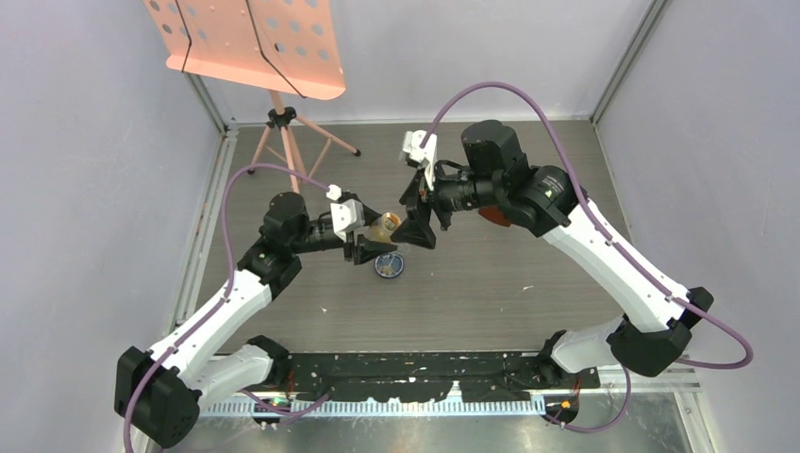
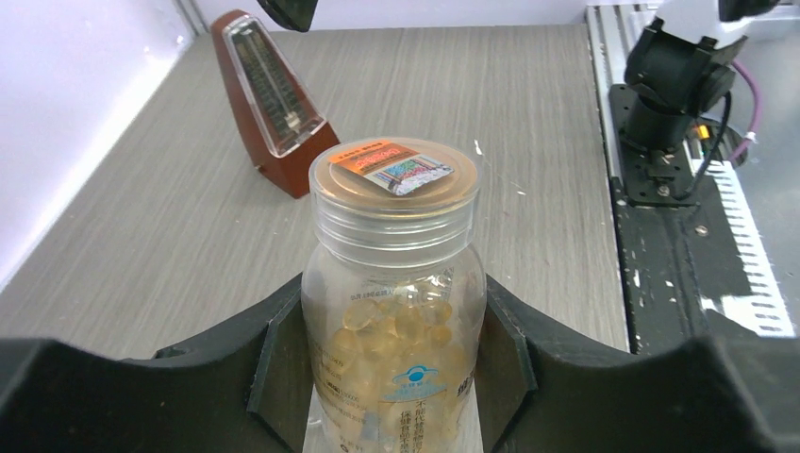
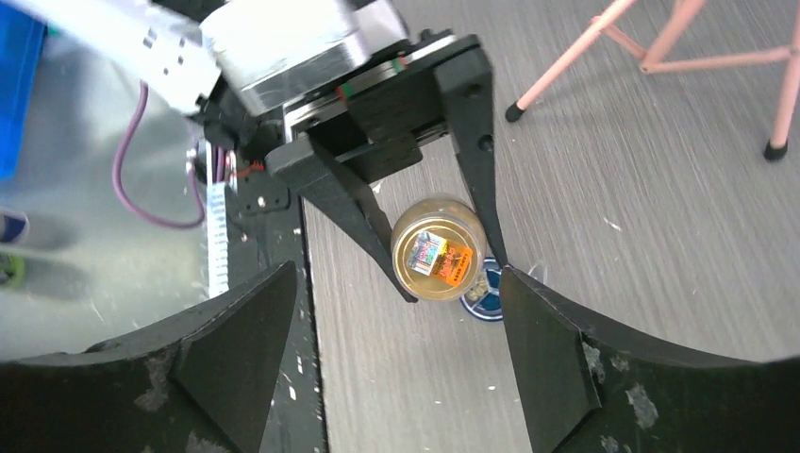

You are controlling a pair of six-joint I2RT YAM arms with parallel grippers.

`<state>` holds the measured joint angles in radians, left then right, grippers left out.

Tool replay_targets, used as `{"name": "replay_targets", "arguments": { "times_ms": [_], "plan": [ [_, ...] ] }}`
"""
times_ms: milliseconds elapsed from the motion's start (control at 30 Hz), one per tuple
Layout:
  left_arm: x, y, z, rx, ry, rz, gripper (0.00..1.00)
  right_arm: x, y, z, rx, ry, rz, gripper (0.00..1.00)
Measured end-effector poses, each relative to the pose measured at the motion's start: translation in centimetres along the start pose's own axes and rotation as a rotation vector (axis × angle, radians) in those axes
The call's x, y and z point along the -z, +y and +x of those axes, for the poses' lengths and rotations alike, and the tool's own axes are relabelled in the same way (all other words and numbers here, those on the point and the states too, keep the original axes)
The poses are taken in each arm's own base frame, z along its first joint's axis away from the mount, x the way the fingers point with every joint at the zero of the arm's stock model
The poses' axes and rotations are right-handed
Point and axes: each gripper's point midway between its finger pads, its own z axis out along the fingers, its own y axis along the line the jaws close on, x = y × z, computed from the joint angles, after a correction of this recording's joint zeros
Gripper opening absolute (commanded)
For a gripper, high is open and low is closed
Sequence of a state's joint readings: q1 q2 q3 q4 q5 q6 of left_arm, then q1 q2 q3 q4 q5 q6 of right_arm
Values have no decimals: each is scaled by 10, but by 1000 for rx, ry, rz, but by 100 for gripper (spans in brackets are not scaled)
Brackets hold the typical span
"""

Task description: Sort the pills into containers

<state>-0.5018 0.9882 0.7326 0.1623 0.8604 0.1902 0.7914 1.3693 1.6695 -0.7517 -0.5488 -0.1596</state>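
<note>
Left tool is clamped on the amber bottle, one black finger pressed to each side of the body. I can see the yellowish-tan pills heaped inside through the wall. The clear cap is on, with an orange-and-white sticker across its top.

From overhead, the bottle hangs off the surface, just up and left of the blue dish, which sits flat on the wood grain. Right tool is close by on the far side of the bottle, with its jaws spread wide and nothing between them. On the right wrist camera the cap faces me almost head-on, framed by those open fingers. The dish rim peeks out from behind the bottle. A few pale bits show in the dish, too small for me to name.

Farther out, a brown metronome stands upright on the surface beyond the bottle. A pink music stand sits at the back left, its tripod legs on the wood.
</note>
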Motion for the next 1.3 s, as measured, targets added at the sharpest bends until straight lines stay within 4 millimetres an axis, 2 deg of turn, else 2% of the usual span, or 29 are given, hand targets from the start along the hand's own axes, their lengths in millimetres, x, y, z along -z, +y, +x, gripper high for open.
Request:
{"name": "replay_targets", "arguments": {
  "times_ms": [167, 333, 467, 600, 667, 833, 1000, 1300],
  "plan": [
    [0, -9, 6, 29, 18, 46, 0, -6, 4, 10, 141, 62, -95, 73],
    [0, -12, 5, 41, 21, 71, 0, -25, -7, 24, 205, 136, -129, 71],
    [-1, -13, 0, 40, 16, 87, 0, -29, -8, 37, 231, 179, -149, 65],
    [-1, -13, -2, 35, 14, 92, 0, -31, -4, 41, 264, 195, -169, 55],
    [-1, -14, -2, 36, 15, 95, 0, -32, -3, 41, 273, 199, -170, 42],
    [0, -12, -1, 34, 21, 89, 0, -33, -4, 41, 263, 202, -158, 33],
    [0, -5, 1, 30, 33, 46, 0, -38, -9, 42, 145, 202, -101, 24],
    [3, 20, 17, 36, 84, -104, 0, -55, -31, 46, -242, 198, 190, 22]
  ]
}}
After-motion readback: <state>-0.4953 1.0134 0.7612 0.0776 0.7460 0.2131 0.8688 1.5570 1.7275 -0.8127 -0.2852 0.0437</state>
